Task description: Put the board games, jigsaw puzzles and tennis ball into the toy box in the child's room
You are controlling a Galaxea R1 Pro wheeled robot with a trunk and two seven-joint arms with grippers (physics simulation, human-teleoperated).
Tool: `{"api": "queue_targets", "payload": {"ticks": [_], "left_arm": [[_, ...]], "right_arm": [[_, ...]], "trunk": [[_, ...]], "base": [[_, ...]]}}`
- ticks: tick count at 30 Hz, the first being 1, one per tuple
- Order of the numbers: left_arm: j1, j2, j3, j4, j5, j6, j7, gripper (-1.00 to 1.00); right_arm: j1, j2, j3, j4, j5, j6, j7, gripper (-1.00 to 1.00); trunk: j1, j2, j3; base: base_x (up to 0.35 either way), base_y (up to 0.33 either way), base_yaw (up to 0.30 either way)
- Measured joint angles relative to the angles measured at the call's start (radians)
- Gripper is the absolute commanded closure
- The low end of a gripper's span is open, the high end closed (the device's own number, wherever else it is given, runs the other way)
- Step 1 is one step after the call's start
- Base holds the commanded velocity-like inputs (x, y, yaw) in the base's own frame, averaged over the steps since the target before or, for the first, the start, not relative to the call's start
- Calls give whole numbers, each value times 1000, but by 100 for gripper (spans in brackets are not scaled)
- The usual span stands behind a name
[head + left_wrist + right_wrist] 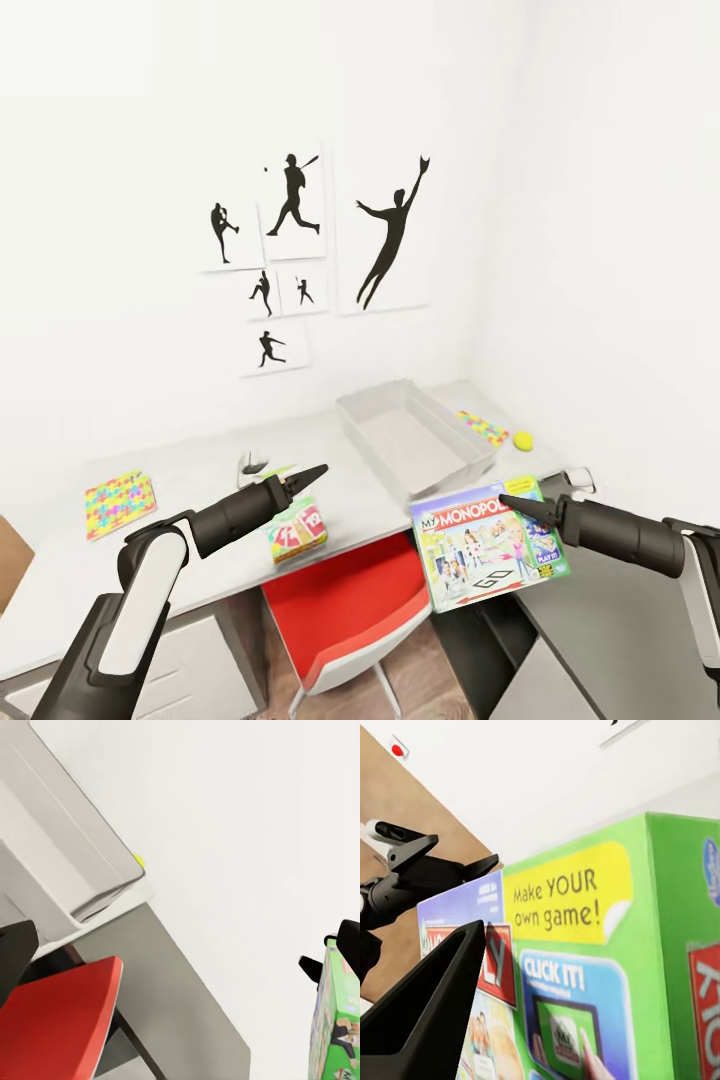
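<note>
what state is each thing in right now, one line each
toy box: open-topped, nothing seen inside
Monopoly board game: held by the right gripper, off the table, tilted
small board game: under the left gripper, grip unclear
jigsaw puzzle: flat on the table
second jigsaw puzzle: flat, beside the toy box
tennis ball: resting on the table

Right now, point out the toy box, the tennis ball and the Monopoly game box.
toy box (352,409): head view, on its rolled rim at the far left corner.
tennis ball (523,439): head view, on the ball's middle.
Monopoly game box (480,550): head view, on its printed top face.
</note>
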State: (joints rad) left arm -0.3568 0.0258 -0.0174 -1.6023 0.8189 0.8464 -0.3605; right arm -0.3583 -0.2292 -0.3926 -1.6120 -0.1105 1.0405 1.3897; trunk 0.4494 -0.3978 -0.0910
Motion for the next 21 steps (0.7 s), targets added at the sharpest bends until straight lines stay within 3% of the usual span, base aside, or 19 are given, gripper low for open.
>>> {"api": "queue_targets", "payload": {"ticks": [9,21], "left_arm": [[0,0,2,0,-1,0,0,-100],[0,0,1,1,-1,0,3,-100]], "right_arm": [[2,-1,-1,0,-2,0,1,100],[5,-1,-2,0,-4,0,-1,100]], "trunk": [[0,0,0],[-1,0,0]], "base": [[43,0,106],[276,0,14]]}}
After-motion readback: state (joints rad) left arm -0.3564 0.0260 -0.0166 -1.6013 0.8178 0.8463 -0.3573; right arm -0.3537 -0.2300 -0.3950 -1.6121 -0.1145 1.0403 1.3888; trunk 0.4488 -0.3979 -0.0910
